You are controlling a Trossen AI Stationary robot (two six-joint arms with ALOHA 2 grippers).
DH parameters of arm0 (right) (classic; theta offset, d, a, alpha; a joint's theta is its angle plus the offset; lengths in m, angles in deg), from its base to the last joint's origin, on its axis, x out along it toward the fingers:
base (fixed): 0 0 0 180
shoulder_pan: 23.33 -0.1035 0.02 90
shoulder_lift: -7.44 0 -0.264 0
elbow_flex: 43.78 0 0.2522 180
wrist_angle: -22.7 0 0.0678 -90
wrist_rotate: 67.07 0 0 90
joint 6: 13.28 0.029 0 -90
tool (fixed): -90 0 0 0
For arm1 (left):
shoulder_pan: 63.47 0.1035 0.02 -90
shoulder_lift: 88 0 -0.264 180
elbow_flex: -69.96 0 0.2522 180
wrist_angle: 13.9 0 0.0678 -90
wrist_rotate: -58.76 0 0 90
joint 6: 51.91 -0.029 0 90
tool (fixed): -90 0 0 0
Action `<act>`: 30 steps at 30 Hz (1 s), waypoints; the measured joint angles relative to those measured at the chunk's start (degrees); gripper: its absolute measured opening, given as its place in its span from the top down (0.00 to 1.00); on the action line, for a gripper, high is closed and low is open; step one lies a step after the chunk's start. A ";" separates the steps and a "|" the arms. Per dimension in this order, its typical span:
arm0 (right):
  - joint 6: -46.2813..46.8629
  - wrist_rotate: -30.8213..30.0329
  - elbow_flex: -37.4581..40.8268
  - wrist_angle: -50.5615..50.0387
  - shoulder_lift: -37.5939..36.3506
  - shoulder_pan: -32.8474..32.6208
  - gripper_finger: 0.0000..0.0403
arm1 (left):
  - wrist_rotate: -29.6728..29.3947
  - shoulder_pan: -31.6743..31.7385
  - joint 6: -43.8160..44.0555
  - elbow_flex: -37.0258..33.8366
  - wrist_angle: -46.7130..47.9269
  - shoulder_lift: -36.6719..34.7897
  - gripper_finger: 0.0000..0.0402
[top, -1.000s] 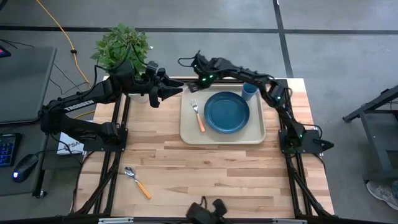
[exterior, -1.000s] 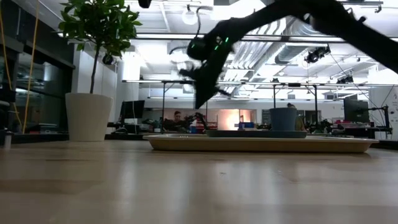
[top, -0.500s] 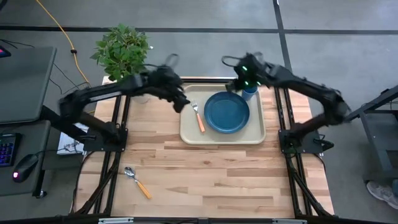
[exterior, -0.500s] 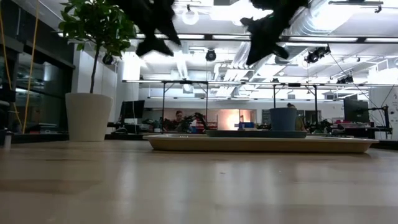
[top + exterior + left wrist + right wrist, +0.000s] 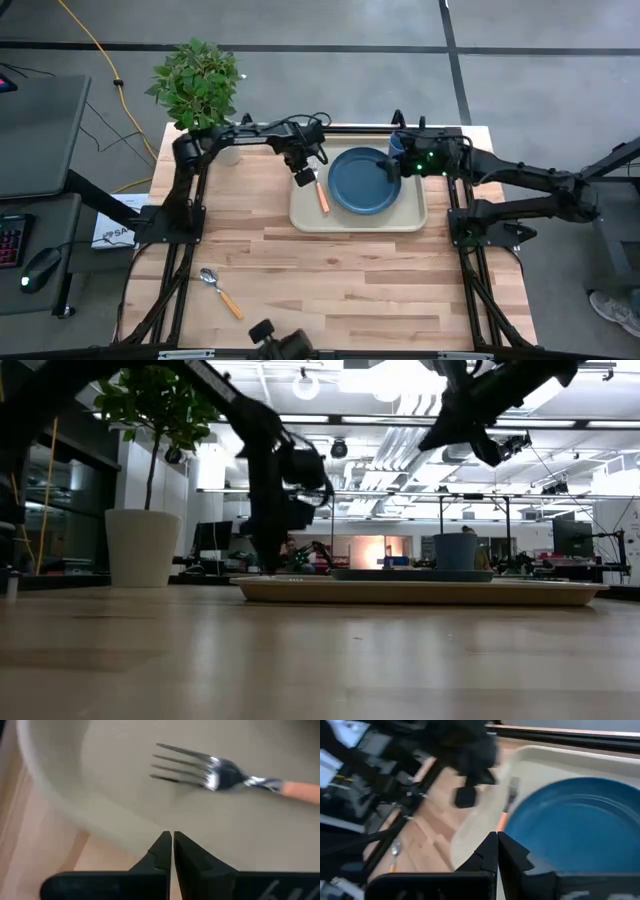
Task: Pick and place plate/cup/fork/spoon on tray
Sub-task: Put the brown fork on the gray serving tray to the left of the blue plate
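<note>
The dark blue plate (image 5: 363, 181) sits on the beige tray (image 5: 410, 217), with the light-blue cup (image 5: 400, 143) on the tray's far right corner. The fork (image 5: 215, 775) lies on the tray left of the plate. The spoon (image 5: 219, 291) lies on the table at the near left. My left gripper (image 5: 305, 177) is shut and low over the tray's left rim (image 5: 75, 805), beside the fork's tines. My right gripper (image 5: 388, 168) is shut and high over the plate's right side (image 5: 570, 820), close to the cup.
A potted plant (image 5: 198, 78) in a white pot (image 5: 140, 547) stands at the table's far left corner. Bare wood lies between the tray and the near edge. The cup (image 5: 455, 550) stands upright behind the plate in the low view.
My left gripper has swung from beside the plant toward the table's right and come down to the tray's left rim by the fork. My right gripper has risen and gone from the tray's far left toward the right, over the plate's right side. The dishes have stayed put.
</note>
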 joint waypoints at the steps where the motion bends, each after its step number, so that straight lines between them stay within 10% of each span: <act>1: -0.04 0.04 0.26 1.21 0.09 -0.64 1.00 | 0.41 0.32 -0.42 0.00 -1.22 0.95 1.00; 30: 0.27 -1.38 0.34 9.18 1.78 -3.10 1.00 | 6.78 1.22 -5.25 0.01 -18.72 3.21 1.00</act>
